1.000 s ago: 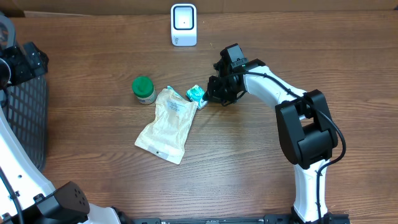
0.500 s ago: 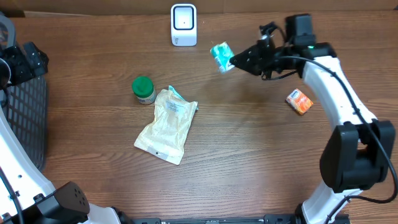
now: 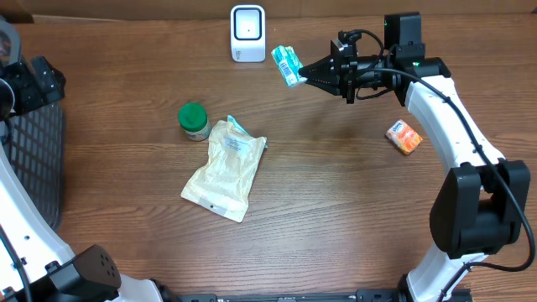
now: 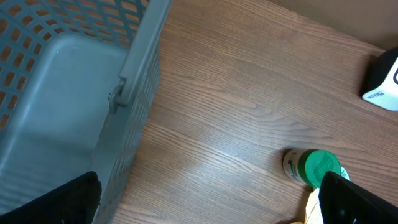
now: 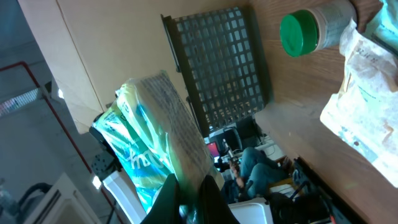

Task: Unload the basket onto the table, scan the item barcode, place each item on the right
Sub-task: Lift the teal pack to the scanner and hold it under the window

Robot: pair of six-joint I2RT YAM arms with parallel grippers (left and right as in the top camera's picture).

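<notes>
While the right hand (image 3: 309, 74) pinches the teal packet (image 3: 288, 65), the left hand (image 4: 208, 208) — fingertips (image 4: 68, 200) cropped — stands spread.

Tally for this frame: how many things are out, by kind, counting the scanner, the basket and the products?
scanner: 1
basket: 1
jars: 1, the green-lidded jar
pouches: 1, the beige pouch
small packets: 2, the teal packet in the right gripper and the orange packet
Total: 6
</notes>
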